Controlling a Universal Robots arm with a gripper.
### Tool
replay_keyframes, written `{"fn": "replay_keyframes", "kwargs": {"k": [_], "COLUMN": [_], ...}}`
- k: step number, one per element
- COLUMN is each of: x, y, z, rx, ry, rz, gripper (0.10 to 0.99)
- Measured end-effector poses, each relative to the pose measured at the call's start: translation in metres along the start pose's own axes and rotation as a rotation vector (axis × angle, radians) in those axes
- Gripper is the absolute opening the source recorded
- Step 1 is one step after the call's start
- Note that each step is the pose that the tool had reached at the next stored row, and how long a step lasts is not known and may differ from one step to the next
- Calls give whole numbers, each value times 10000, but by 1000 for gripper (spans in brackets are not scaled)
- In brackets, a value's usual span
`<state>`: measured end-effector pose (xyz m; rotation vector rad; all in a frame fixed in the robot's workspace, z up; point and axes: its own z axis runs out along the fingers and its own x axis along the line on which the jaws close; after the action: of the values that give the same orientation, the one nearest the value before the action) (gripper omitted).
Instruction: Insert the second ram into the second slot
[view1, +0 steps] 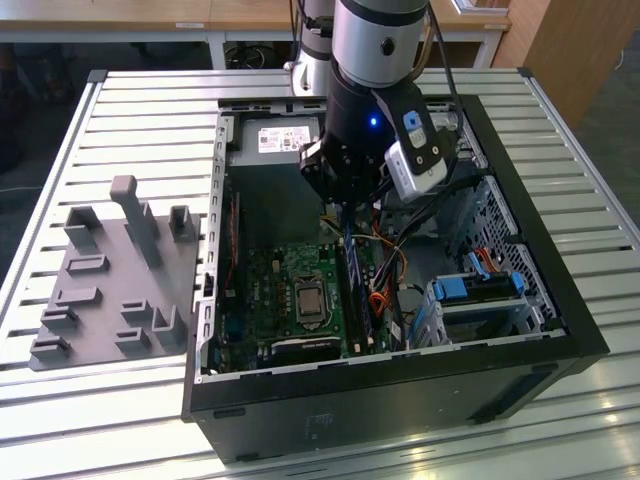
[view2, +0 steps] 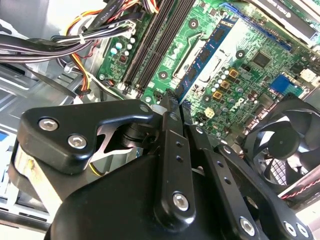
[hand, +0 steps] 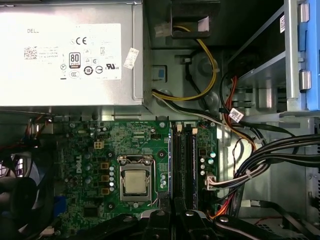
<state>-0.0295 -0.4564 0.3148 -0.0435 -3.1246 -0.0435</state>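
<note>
My gripper hangs inside the open computer case, low over the green motherboard. In the second wrist view its black fingers are pressed together on one end of the second ram, a thin dark-blue stick with small dark chips that reaches out from the fingertips above the board. In the exterior view the stick shows as a blue strip under the gripper, running along the long black memory slots. The slots lie just beside the stick. Whether the stick touches a slot I cannot tell.
A silver power supply fills the case's far end. The CPU socket sits beside the slots, with a black fan past it. Cable bundles and a blue-tabbed drive cage crowd the other side. A grey fixture tray lies on the slatted table.
</note>
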Motion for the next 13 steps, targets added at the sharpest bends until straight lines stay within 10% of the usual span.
{"fn": "replay_keyframes", "kwargs": {"k": [13], "x": [-2], "y": [-22], "z": [69], "rx": [-2], "ry": [-1], "rz": [-1], "gripper": [137]}}
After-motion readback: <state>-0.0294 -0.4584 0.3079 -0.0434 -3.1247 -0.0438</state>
